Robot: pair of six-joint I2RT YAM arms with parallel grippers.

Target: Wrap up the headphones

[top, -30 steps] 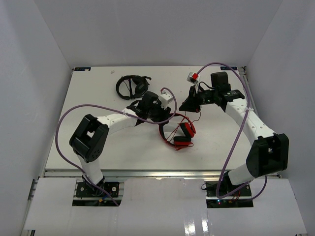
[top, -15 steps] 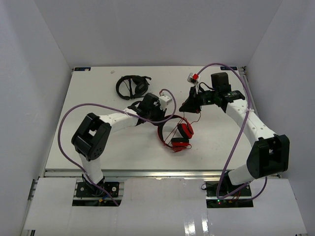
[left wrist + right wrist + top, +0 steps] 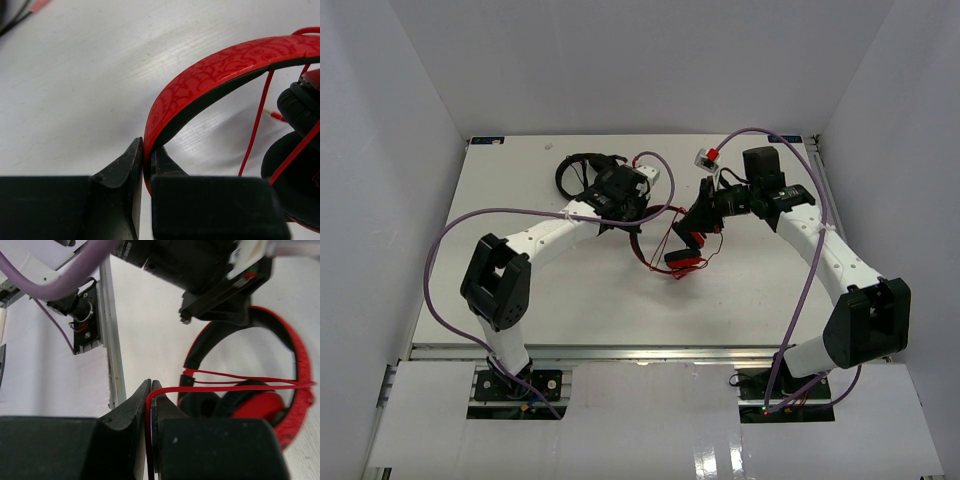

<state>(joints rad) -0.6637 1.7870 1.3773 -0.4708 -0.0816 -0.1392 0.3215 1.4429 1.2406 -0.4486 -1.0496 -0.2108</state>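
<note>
— Step in hand?

— Winding, by the look of it. Gripping the red over-ear headphones with black ear pads by the patterned headband, in the left gripper, closed down tight on the band's edge. Pinching the thin red cable in the right gripper, shut fully with the cable running out between the tips.

— Whereabouts?

— About the middle of the flat white table, between the two grippers, band toward the left one, ear cups toward the right. Lifted clear of the surface.

— Next move?

— Probably another turn: carrying the cable round the arch, keeping it taut, holding the band steady meanwhile. Already showing at least two strands across the arch, so likely part-way through. Worth watching for slack sliding off near the cups.

— Count?

— One pair of red headphones, one red cable. One pair of all-black headphones, lying just beside the left wrist at the far side. Two grippers, both occupied.
</note>
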